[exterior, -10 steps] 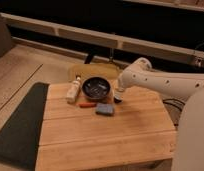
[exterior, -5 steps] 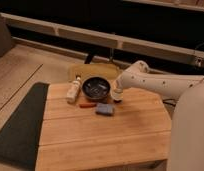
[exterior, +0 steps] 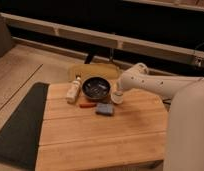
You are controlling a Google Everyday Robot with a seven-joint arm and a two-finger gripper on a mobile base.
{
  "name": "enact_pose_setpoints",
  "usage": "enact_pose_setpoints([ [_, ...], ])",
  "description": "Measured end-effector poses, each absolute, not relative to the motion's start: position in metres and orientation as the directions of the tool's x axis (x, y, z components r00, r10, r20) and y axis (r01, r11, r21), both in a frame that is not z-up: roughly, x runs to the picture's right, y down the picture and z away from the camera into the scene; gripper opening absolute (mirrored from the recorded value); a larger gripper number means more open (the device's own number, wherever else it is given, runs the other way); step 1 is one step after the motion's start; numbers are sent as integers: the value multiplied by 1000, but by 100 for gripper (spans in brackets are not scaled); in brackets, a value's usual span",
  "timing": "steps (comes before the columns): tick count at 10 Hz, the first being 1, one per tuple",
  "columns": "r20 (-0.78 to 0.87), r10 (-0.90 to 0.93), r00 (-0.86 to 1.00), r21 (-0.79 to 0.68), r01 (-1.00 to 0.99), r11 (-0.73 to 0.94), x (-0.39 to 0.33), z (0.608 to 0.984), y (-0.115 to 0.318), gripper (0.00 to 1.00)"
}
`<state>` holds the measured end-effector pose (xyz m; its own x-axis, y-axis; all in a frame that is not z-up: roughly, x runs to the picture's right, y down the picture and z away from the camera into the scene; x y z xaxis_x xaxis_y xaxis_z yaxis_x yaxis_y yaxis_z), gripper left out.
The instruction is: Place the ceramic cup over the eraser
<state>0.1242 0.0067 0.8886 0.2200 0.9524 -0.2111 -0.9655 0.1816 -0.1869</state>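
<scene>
The small white ceramic cup (exterior: 116, 98) stands on the wooden table (exterior: 110, 140), just right of the dark bowl (exterior: 96, 88). My gripper (exterior: 117, 92) comes in from the right on the white arm (exterior: 155, 85) and sits directly over the cup, against its top. The eraser lies in front of the bowl.
A cream bottle (exterior: 73, 90) lies left of the bowl. A thin red pen (exterior: 86, 105) and the flat blue eraser (exterior: 104, 109) lie in front of the bowl. A dark mat (exterior: 20, 125) borders the table's left side. A tan board (exterior: 95, 71) lies behind the bowl.
The arm has lowered slightly and shifted a little left, bringing the gripper down to the cup. The cup, bowl, bottle, pen and eraser have stayed in place.
</scene>
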Motion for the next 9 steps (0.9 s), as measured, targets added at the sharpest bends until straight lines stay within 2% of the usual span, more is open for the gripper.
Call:
enact_pose_setpoints([
  [1,-220,950,220,-177,-967,183,128,891,7,3],
  [2,-224,949,220,-169,-968,185,131,892,6,11],
  [6,-234,950,207,-153,-973,174,133,896,2,52],
  [9,-242,949,200,-155,-974,166,131,897,3,77],
])
